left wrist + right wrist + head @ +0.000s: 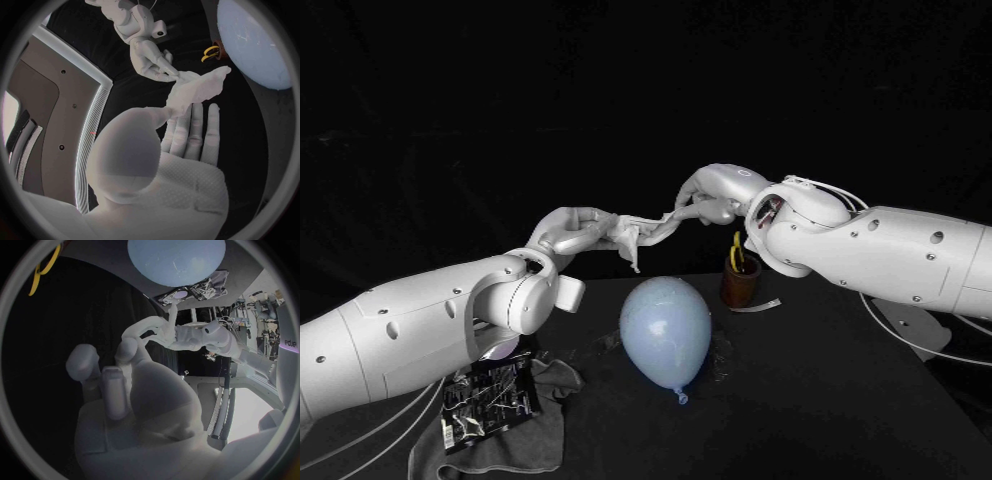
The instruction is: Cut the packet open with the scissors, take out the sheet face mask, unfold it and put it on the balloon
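Observation:
The white sheet mask (651, 229) hangs crumpled and stretched between my two hands, in the air above and behind the balloon. My left hand (578, 232) grips its left end, my right hand (710, 199) pinches its right end. The pale blue balloon (666, 326) lies on the table below them, knot toward me. In the left wrist view the mask (199, 89) runs from my left hand's fingers (187, 132) to the right hand (152, 61), with the balloon (256, 45) beyond. The cut black packet (489, 394) lies at the front left. Yellow-handled scissors (737, 247) stand in a brown cup (741, 282).
A grey cloth (545, 425) lies under the packet at the table's front left. The brown cup stands just right of the balloon, close under my right forearm. A white strip (759, 305) lies by the cup's base. The right wrist view shows the balloon (176, 260) and packet (199, 289).

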`<action>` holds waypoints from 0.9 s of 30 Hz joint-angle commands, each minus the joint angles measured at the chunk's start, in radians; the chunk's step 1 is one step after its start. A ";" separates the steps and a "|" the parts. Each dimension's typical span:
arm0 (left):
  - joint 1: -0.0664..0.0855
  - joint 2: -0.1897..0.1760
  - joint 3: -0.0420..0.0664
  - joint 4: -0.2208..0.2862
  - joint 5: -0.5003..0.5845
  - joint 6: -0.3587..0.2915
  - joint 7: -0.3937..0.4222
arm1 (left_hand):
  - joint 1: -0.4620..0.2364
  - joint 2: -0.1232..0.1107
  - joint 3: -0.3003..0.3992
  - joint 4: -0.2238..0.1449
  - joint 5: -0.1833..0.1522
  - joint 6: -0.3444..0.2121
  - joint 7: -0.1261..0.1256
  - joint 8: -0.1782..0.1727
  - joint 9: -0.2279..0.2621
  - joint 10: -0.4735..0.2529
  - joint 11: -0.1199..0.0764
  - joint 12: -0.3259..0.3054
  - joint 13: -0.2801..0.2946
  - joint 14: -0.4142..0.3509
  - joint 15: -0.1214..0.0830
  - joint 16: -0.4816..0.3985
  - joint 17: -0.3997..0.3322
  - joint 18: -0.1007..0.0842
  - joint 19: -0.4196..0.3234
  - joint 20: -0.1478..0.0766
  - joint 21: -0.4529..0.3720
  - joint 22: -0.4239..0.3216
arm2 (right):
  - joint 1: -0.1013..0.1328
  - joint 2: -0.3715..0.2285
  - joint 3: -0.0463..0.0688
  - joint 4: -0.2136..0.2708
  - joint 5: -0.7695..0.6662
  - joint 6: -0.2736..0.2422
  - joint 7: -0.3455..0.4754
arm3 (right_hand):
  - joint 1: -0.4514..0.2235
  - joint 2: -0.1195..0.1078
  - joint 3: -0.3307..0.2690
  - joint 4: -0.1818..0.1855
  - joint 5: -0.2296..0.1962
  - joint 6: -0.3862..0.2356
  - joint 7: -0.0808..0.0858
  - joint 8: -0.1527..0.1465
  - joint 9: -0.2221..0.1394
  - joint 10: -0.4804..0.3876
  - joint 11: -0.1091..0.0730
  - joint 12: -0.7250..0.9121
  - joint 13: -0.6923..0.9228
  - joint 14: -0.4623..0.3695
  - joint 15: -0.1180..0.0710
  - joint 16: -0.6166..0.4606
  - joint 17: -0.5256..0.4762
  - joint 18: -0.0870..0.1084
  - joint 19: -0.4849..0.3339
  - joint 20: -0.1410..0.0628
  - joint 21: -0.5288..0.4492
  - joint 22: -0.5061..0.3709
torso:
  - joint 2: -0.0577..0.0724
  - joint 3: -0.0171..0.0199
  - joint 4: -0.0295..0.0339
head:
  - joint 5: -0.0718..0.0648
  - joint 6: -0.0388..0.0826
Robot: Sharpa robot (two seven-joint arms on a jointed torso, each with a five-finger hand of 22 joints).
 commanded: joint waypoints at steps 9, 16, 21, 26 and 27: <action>0.005 -0.003 0.004 0.036 0.159 0.155 -0.017 | -0.004 0.025 0.031 0.013 0.003 -0.045 0.012 0.018 0.275 -0.003 0.008 -0.049 -0.003 0.022 0.001 -0.013 -0.021 0.000 0.006 -0.003 0.006 0.002 | -0.007 0.046 -0.007 -0.042 0.262 -0.012 -0.026 | -0.031 -0.043 -0.141 0.131 -0.004 -0.089 0.054 -0.077 -0.041 -0.119 0.058 -0.138 -0.119 -0.202 0.053 -0.149 -0.254 0.067 -0.226 0.049 -0.381 -0.034 | -0.001 0.0005 0.0006 | -0.004 0.000; 0.008 -0.012 0.005 0.054 0.220 0.205 -0.029 | -0.012 0.033 0.051 0.028 0.005 -0.089 0.023 0.044 0.356 -0.014 0.016 -0.116 -0.005 0.169 0.000 -0.205 -0.110 0.025 0.136 -0.036 0.035 -0.003 | -0.022 0.049 -0.012 -0.065 0.329 -0.017 -0.036 | 0.021 -0.031 -0.192 0.193 -0.002 -0.090 0.067 -0.087 -0.042 -0.138 0.072 -0.236 -0.243 -0.292 0.066 -0.218 -0.404 0.071 -0.229 0.065 -0.440 -0.063 | -0.001 0.0013 -0.0006 | -0.007 -0.002; 0.008 -0.021 0.005 0.063 0.252 0.229 -0.044 | -0.018 0.039 0.057 0.046 0.004 -0.124 0.027 0.066 0.401 -0.034 0.027 -0.135 -0.006 0.199 0.006 -0.294 -0.149 0.025 0.185 -0.046 0.007 -0.033 | -0.032 0.029 -0.014 -0.068 0.394 -0.046 -0.035 | 0.024 -0.032 -0.220 0.245 -0.003 -0.099 0.081 -0.097 -0.043 -0.192 0.098 -0.326 -0.351 -0.487 0.089 -0.367 -0.631 0.065 -0.282 0.087 -0.527 -0.110 | -0.001 0.0010 -0.0009 | -0.011 -0.003; 0.008 -0.036 0.004 0.069 0.278 0.238 -0.057 | -0.020 0.047 0.060 0.057 0.004 -0.150 0.031 0.084 0.430 -0.053 0.030 -0.137 -0.006 0.220 0.008 -0.337 -0.168 0.026 0.222 -0.053 -0.010 -0.046 | -0.045 -0.011 -0.014 -0.066 0.544 -0.090 -0.008 | -0.037 -0.045 -0.234 0.251 -0.002 -0.113 0.091 -0.112 -0.045 -0.234 0.111 -0.392 -0.456 -0.557 0.109 -0.459 -0.710 0.070 -0.315 0.106 -0.628 -0.188 | -0.001 0.0007 -0.0011 | -0.012 -0.006; 0.008 -0.038 0.004 0.070 0.281 0.238 -0.058 | -0.020 0.048 0.061 0.058 0.004 -0.154 0.031 0.087 0.435 -0.056 0.031 -0.136 -0.006 0.226 0.007 -0.342 -0.170 0.026 0.230 -0.055 -0.013 -0.046 | -0.048 -0.020 -0.014 -0.063 0.578 -0.097 0.000 | -0.049 -0.048 -0.234 0.251 -0.002 -0.112 0.093 -0.114 -0.045 -0.233 0.113 -0.399 -0.476 -0.563 0.111 -0.475 -0.726 0.071 -0.315 0.110 -0.646 -0.205 | -0.001 0.0003 -0.0005 | -0.012 -0.008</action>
